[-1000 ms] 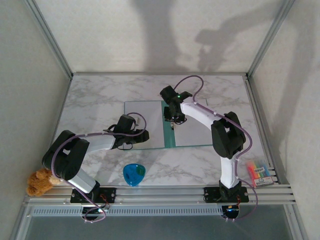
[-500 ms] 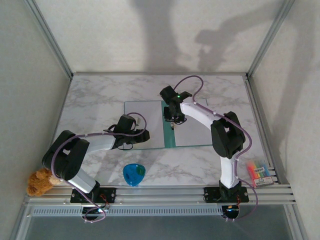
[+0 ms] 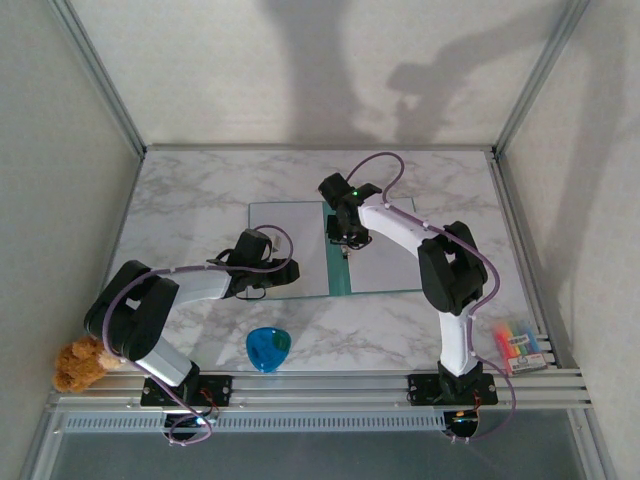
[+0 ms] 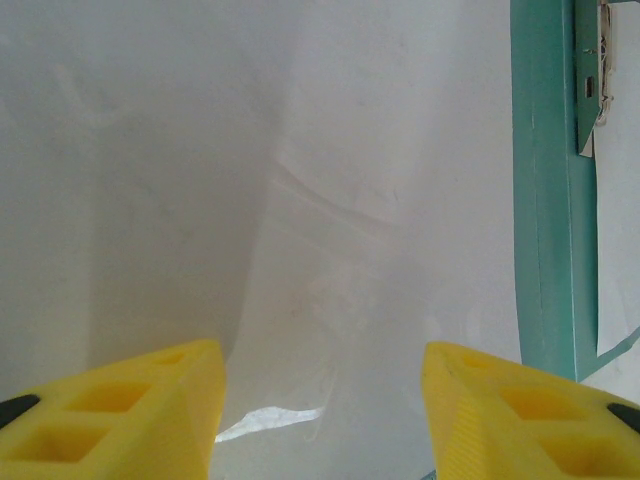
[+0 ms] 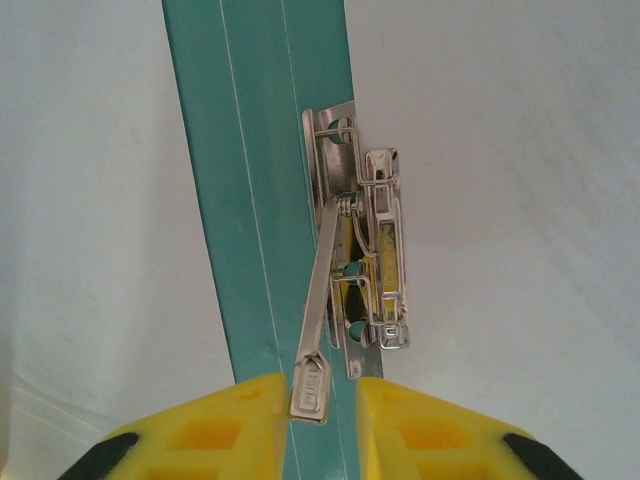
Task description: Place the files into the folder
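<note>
The teal folder lies open in the middle of the table, its spine [image 3: 341,275] running near to far. Pale file sheets [image 3: 290,225] cover its left half and a white sheet [image 3: 390,265] its right. My right gripper [image 3: 343,240] hangs over the spine [image 5: 250,150] at the metal clip [image 5: 375,250]. Its fingers [image 5: 323,400] are open only narrowly around the raised lever's tab [image 5: 308,385], which touches the left finger. My left gripper [image 3: 262,280] is open [image 4: 323,400] over the creased left sheet [image 4: 300,200] near its front edge, holding nothing.
A small blue cup [image 3: 268,348] stands near the front edge, between the arm bases. A brown plush toy [image 3: 80,365] sits at the front left corner and a pack of coloured markers [image 3: 518,345] at the front right. Enclosure walls ring the marble tabletop [image 3: 200,190].
The right arm's elbow has shifted slightly left. Both grippers stay where they were.
</note>
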You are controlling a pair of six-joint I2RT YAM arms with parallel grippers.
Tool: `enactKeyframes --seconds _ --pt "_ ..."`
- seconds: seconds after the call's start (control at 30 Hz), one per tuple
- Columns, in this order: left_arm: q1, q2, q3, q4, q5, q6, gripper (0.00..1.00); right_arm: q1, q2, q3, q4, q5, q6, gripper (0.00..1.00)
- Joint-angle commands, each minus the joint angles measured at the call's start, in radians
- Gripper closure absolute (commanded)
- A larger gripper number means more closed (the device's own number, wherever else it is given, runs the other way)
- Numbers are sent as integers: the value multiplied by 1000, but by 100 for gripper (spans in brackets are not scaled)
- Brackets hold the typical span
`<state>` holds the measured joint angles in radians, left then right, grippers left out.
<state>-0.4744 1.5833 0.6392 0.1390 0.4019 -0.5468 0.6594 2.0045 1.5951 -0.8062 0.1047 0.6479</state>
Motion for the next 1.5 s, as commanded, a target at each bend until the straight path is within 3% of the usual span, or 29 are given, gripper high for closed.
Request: enactKeyframes --seconds 0.0,0.33,0.47,0.6,1.47 --pt "-7 39 -28 -45 -34 4 44 10 12 29 -34 16 10 80" --pt "-7 49 -29 -41 -29 2 44 10 13 42 -47 24 0 80" --pt "-7 52 -26 -44 -26 3 44 10 17 54 -54 21 -3 72" --pt "-7 59 -23 -45 -26 5 44 10 16 59 -55 20 -2 71" --pt "-7 71 -9 -61 -26 14 44 10 23 35 -65 28 -11 83"
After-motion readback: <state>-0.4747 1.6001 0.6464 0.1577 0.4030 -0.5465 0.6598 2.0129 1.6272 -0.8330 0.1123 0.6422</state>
